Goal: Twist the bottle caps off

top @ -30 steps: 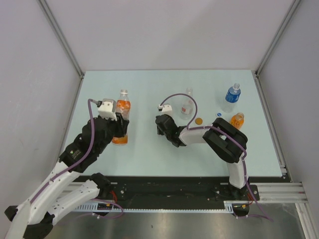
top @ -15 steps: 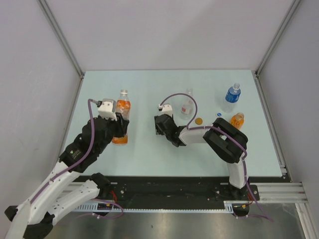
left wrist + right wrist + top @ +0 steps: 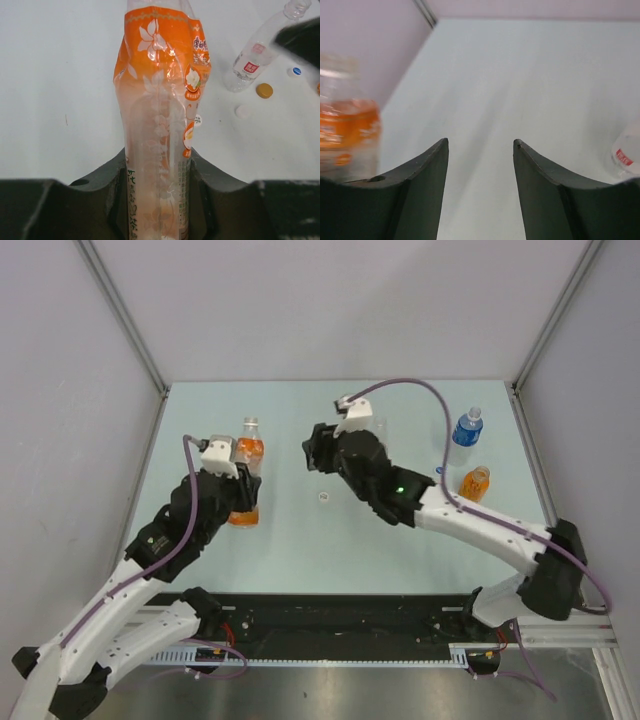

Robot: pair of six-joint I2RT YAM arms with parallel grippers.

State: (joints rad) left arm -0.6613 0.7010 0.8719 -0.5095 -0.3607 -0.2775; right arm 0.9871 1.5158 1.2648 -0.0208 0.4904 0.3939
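Tabletop point(image 3: 290, 535); left pincer point(image 3: 157, 165) snug around bottle point(image 3: 160, 100)

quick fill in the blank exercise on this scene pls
The left gripper is shut on the bottle with the ____ label.
The right gripper is ____ and empty.
The loose cap lying between the arms is ____.
Missing words: orange; open; white.

I see my left gripper point(image 3: 242, 498) clamped on the upright orange-drink bottle point(image 3: 249, 452) at the table's point(image 3: 300, 550) nine o'clock. My right gripper point(image 3: 312, 450) hangs near centre, a loose white cap point(image 3: 323, 498) lying at its six o'clock. A blue-labelled bottle point(image 3: 463, 435) stands at two o'clock, and a small orange bottle point(image 3: 476, 483) at three.
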